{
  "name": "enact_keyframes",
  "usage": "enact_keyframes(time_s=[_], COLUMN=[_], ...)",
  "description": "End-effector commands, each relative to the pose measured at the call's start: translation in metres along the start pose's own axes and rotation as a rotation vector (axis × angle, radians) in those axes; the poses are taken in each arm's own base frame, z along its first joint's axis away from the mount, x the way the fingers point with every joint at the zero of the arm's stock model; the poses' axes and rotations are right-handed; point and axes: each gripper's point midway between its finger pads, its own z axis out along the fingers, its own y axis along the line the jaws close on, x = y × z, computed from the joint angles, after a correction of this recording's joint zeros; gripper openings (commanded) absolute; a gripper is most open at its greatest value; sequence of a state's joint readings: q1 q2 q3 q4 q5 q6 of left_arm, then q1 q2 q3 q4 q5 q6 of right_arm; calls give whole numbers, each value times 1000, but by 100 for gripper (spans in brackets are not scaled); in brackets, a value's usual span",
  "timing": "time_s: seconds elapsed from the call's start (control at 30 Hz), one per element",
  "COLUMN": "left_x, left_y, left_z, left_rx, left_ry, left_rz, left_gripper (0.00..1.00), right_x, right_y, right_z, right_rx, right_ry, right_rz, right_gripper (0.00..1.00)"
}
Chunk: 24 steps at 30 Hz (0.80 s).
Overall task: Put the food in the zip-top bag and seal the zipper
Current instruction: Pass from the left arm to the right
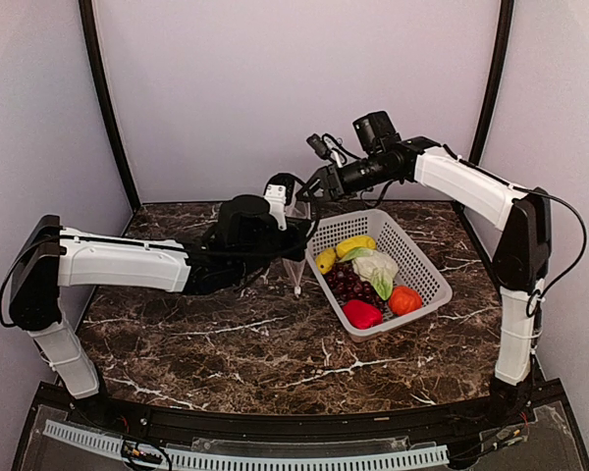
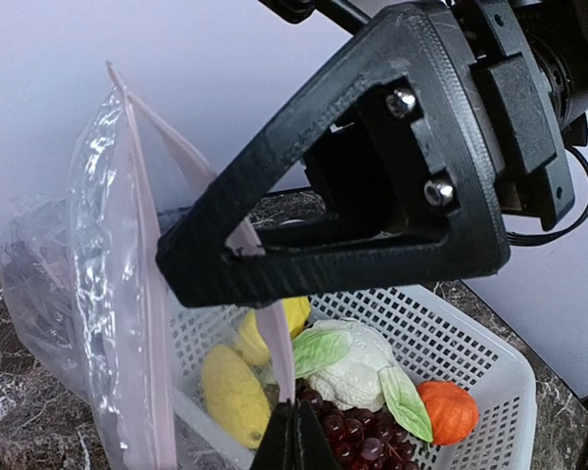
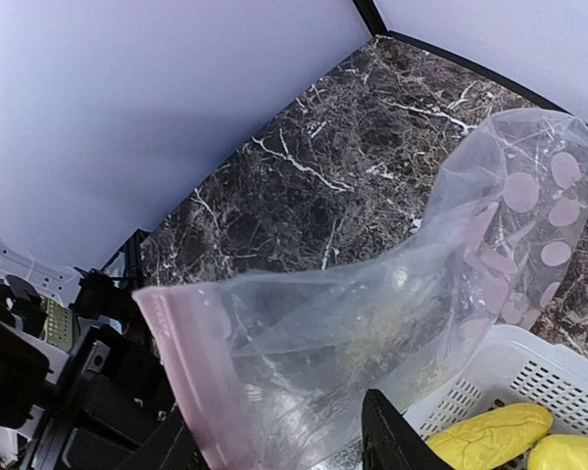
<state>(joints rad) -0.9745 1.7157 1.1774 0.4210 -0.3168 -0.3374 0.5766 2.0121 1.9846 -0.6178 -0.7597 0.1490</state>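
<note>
Just beside the basket point(image 1: 422, 257), the zip-top bag point(image 3: 372, 323) is held aloft, its zipper point(image 2: 147, 323) lips pinched by the closed left gripper point(image 2: 294, 439) while the right gripper point(image 3: 380, 421) is still closing, presumably so the mouth can be parted for the food point(image 1: 365, 285).

The left arm reaches from its base across the worktop, forearm low and nearly level, wrist turned up toward the middle. The left hand point(image 1: 290, 208) has its fingers point(image 2: 292, 443) pressed together on the rim of the bag point(image 1: 296, 260). The right arm stands tall from its base, bends at the elbow and stretches leftward and slightly down. The right hand point(image 1: 309, 193) meets the left hand at the same rim; its fingers are about half open and still closing.
</note>
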Motion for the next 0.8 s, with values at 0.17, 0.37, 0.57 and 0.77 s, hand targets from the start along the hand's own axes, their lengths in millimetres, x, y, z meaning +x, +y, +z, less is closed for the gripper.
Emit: enact_keyframes(time_s=[0.17, 0.37, 0.57, 0.77], left_x=[-19, -25, -22, -6], left_y=[-7, -8, -2, 42], left_z=[1, -6, -39, -73], left_rx=[11, -4, -49, -263], left_ry=[-61, -63, -33, 1], left_rz=[-40, -33, -24, -9], left_gripper=[1, 27, 41, 49], right_x=[6, 7, 6, 7], right_y=[-13, -15, -6, -2], right_z=[9, 11, 14, 16], right_rx=[143, 137, 81, 48], right_ry=[24, 27, 23, 24], right_rz=[-1, 14, 27, 48], right_gripper=[33, 8, 0, 0])
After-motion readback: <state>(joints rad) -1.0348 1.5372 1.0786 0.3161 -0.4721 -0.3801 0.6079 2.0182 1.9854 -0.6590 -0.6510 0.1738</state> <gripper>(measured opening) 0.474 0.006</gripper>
